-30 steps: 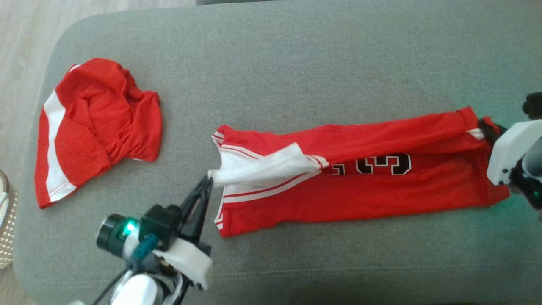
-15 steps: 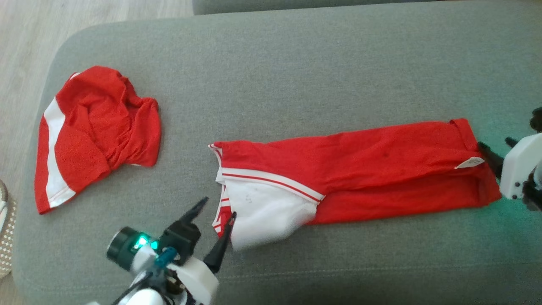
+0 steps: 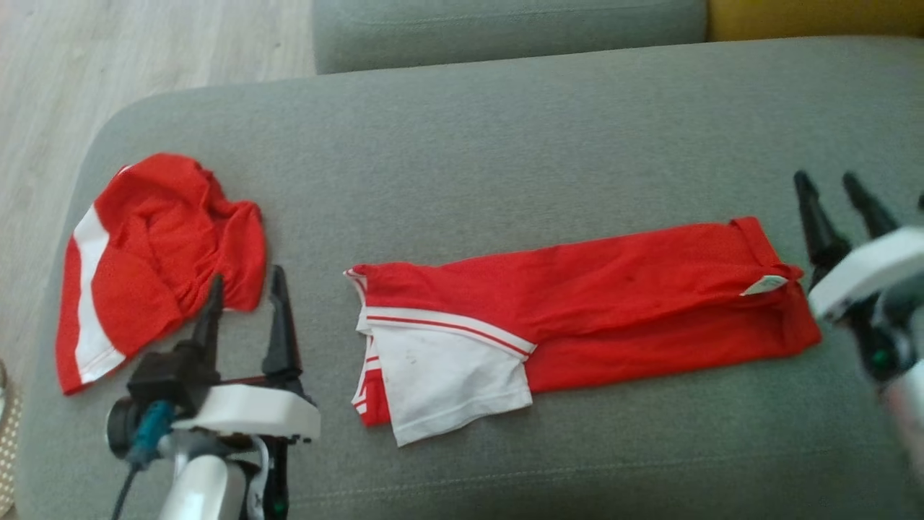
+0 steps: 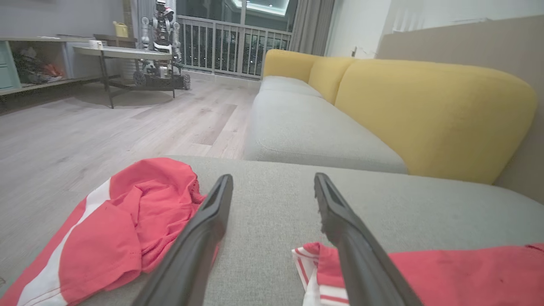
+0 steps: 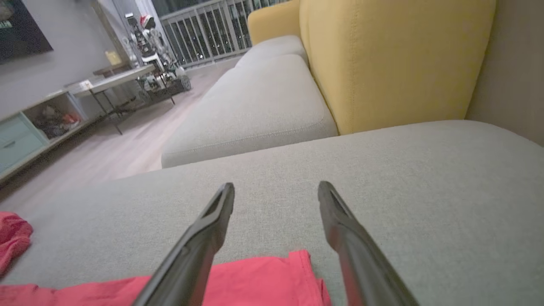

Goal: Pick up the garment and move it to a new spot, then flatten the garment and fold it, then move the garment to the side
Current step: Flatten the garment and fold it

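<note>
My left gripper (image 3: 247,274) is wide open with nothing in it, sitting over the grey sofa (image 3: 505,144) with both fingers pointing away from me. The jersey (image 3: 613,289) is just to its right, not touching. It's lying as a long red strip across the cushion, with a white flap at the end nearest this gripper. From the left wrist camera, the gripper (image 4: 273,176) is spread apart and the jersey's (image 4: 446,276) striped corner peeks out beside the right-hand finger.

On the other side there's a crumpled red garment (image 3: 144,245). One fingertip overlaps its edge from the head camera, and I honestly can't tell if it's touching.

My right gripper (image 3: 825,177) is open and empty too, just off the jersey's far right end, near the little white tag (image 3: 765,284). Its wrist camera has the spread gripper (image 5: 276,185) above the jersey's (image 5: 255,280) red edge.
</note>
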